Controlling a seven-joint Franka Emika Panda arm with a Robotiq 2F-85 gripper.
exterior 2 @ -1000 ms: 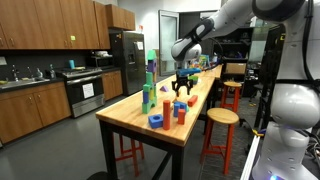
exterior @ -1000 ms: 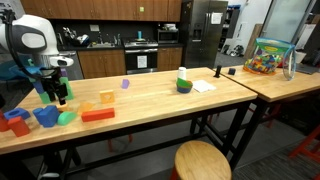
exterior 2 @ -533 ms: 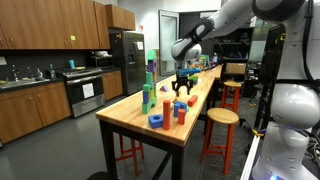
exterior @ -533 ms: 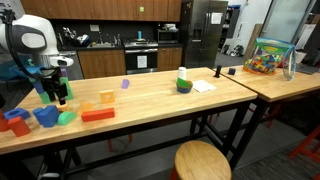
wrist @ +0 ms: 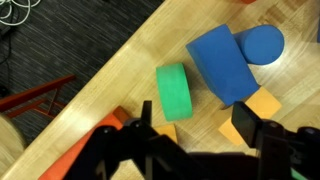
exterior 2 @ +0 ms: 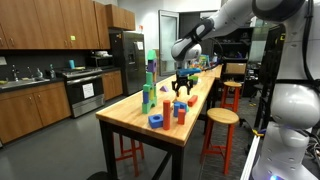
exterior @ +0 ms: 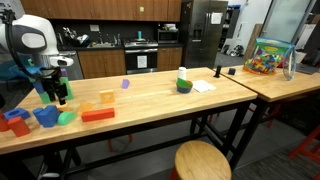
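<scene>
My gripper [wrist: 196, 124] is open and empty, hovering just above the wooden table [wrist: 120, 75]. In the wrist view a green disc [wrist: 175, 90] lies just beyond the fingers, next to a blue block [wrist: 222, 65] and a blue cylinder [wrist: 262, 45]. A yellow-orange block [wrist: 257, 108] sits by one finger and a small orange block [wrist: 166, 133] by the other. In both exterior views the gripper [exterior: 60, 94] [exterior 2: 181, 88] hangs over this cluster of blocks, near the green piece [exterior: 66, 117] and blue block [exterior: 45, 115].
A long red-orange block [exterior: 97, 114], a yellow-orange block [exterior: 105, 97] and a purple piece [exterior: 125, 84] lie nearby. A green bowl [exterior: 184, 85] and white paper [exterior: 204, 87] sit mid-table. A toy bin [exterior: 268, 56] stands far off. A green tower [exterior 2: 150, 85] stands by the table edge.
</scene>
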